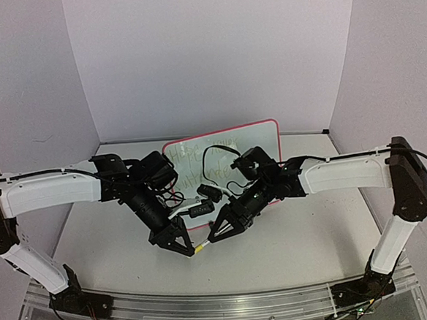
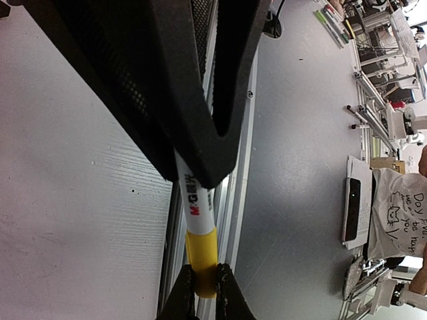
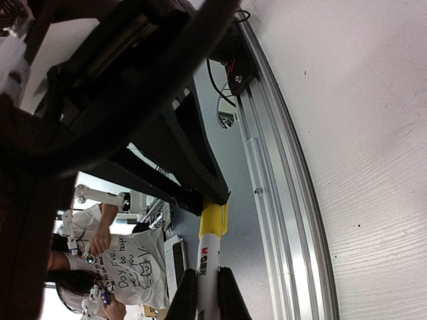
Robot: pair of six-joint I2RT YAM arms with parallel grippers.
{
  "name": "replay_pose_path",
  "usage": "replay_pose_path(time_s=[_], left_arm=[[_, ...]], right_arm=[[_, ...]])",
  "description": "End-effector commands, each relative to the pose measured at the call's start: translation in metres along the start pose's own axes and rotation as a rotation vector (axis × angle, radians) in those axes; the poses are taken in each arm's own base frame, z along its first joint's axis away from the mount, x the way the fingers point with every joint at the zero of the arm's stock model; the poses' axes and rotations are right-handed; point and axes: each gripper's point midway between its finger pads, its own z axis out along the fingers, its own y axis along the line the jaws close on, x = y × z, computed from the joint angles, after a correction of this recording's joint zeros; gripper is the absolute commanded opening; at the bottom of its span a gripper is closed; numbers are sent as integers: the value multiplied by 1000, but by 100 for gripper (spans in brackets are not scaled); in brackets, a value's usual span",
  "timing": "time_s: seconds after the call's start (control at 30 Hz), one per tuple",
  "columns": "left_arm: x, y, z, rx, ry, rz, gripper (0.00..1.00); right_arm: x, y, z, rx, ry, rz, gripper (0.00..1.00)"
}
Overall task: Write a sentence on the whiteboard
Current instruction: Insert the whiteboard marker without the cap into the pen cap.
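pink-framed whiteboard (image 1: 260,138), faint sentence (image 1: 199,159) on it, stands at the desk's (image 1: 314,233) back; in front, left end effector (image 1: 187,250) pinches a marker (image 2: 198,223) by what seems its yellow cap, right end effector (image 1: 212,238) by its white barrel.

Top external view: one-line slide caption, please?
One marker shared: left pincer on its yellow cap, right pincer on its barrel, before the whiteboard with faint writing.

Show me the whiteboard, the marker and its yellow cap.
whiteboard (image 1: 259,137): top external view, bare white face.
marker (image 2: 195,207): left wrist view, printed white barrel.
yellow cap (image 3: 213,219): right wrist view, cap's middle.
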Motion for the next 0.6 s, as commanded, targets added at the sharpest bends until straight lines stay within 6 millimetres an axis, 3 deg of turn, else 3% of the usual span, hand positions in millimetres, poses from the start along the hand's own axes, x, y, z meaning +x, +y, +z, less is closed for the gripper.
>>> replay_pose_path(time_s=[0.0,0.27,0.43,0.57], left_arm=[[-146,-27,-61,-90,-489,457,0],[-148,-27,-61,-87,-484,460,0],[-122,-21,-48,-71,-371,413,1],[-93,-9,-45,-131,-289,348,18]], right_arm=[[9,36,35,-117,83,-127,0],[10,35,36,-110,84,-126,0],[9,39,31,-81,55,-144,0],[8,41,23,-46,27,-150,0]])
